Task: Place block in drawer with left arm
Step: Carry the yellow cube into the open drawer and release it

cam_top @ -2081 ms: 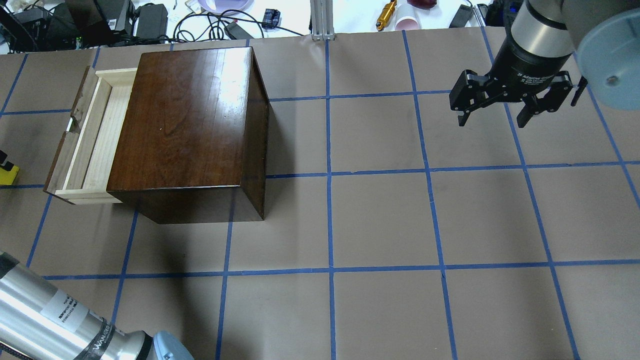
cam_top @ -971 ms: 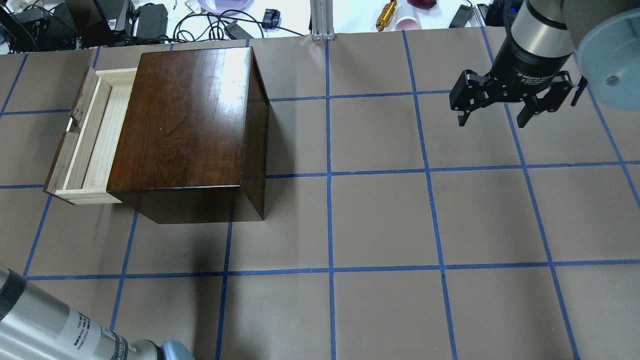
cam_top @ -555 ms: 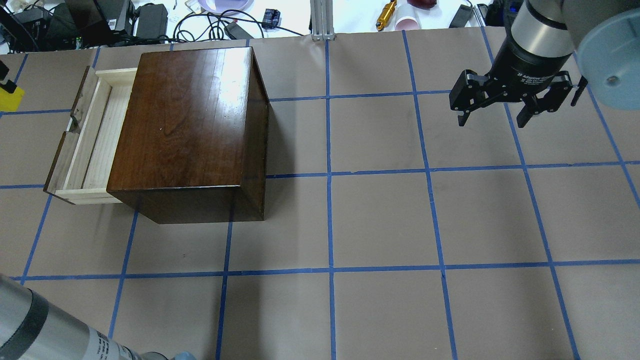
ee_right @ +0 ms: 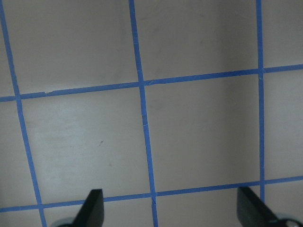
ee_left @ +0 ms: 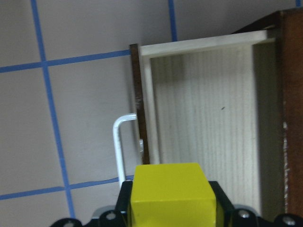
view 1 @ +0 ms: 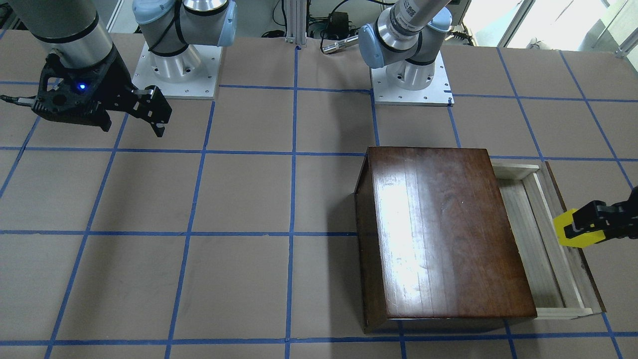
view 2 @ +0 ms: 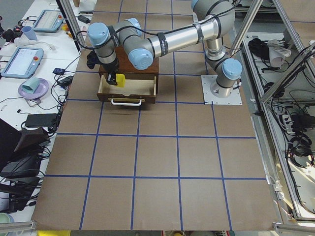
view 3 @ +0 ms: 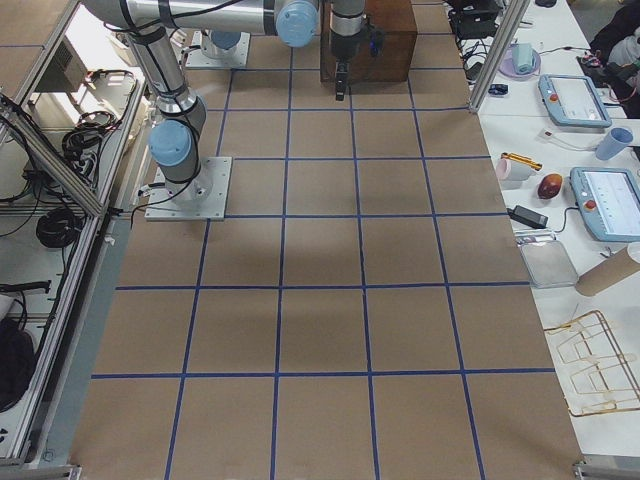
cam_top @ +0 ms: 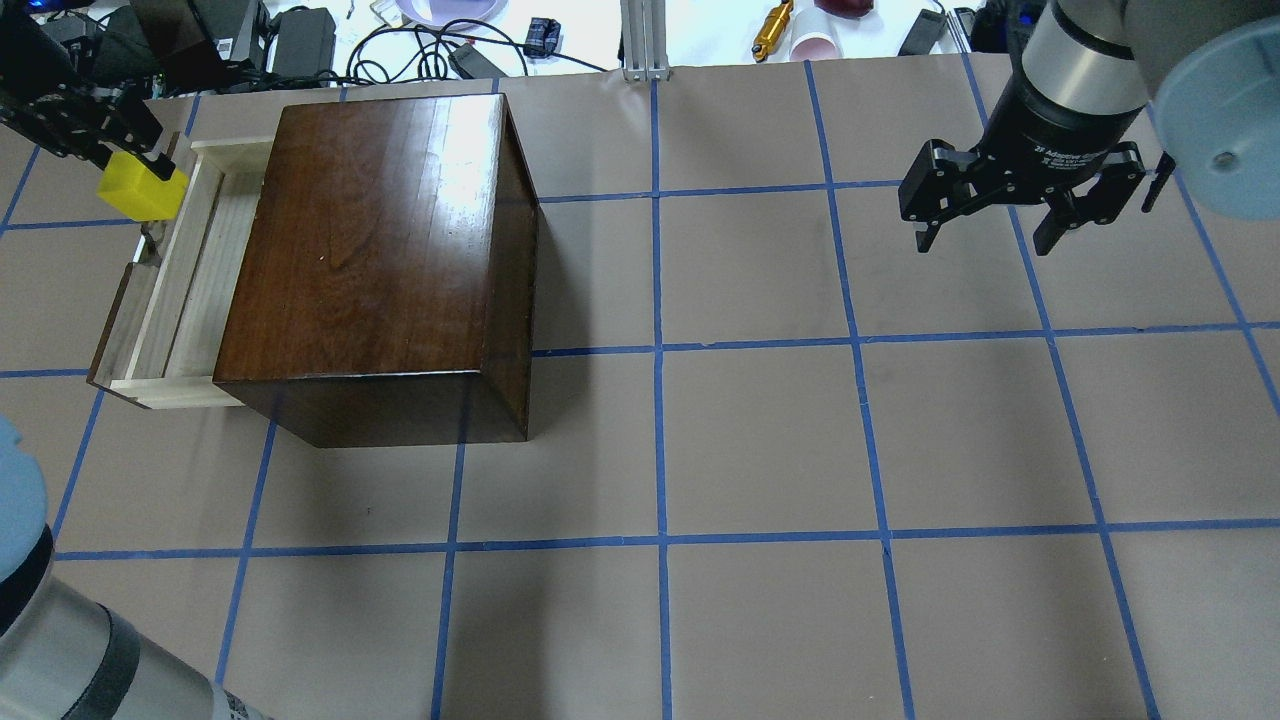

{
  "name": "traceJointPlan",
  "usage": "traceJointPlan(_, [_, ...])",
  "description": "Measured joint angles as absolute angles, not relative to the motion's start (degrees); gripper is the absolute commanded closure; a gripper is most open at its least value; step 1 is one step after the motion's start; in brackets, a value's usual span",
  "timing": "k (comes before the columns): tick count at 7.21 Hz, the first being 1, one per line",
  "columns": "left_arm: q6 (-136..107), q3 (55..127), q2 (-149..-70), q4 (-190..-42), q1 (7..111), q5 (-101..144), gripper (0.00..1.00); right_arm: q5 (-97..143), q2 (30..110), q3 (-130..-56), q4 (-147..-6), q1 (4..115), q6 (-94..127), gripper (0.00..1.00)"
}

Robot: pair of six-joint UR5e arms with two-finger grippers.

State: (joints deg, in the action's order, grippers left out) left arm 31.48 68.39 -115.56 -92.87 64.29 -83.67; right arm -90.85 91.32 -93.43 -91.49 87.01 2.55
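My left gripper (cam_top: 135, 180) is shut on the yellow block (cam_top: 141, 186) and holds it in the air over the drawer's dark front panel. The block also shows in the front view (view 1: 569, 234), the left exterior view (view 2: 120, 80) and the left wrist view (ee_left: 172, 195). The drawer (cam_top: 190, 270) is pulled out of the dark-brown wooden box (cam_top: 380, 250); its pale tray (ee_left: 208, 123) holds nothing and its metal pull (ee_left: 119, 142) shows. My right gripper (cam_top: 985, 235) is open and empty, hanging above the table far right.
Cables, adapters, a plate and cups lie beyond the table's far edge (cam_top: 450, 40). Both arm bases (view 1: 411, 75) stand at the robot's side. The brown mat has blue tape lines (cam_top: 660, 350).
My left gripper has come in with the yellow block from the table's left edge toward the far end of the drawer front. The right arm has not moved.
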Motion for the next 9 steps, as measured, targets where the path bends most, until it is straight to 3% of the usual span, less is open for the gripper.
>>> traceJointPlan(5, [30.3, 73.7, -118.1, -90.3, 64.5, -82.8, 1.0, -90.9, 91.3, -93.4, -91.5, 87.0, 2.5, 0.0])
traceJointPlan(7, [30.2, 76.9, -118.4, -85.9, 64.5, -81.3, 0.02, -90.9, 91.3, -93.4, -91.5, 87.0, 2.5, 0.0])
traceJointPlan(9, [29.6, 77.9, -117.8, -85.8, 64.5, -81.1, 0.0, -90.9, 91.3, -93.4, -91.5, 87.0, 2.5, 0.0])
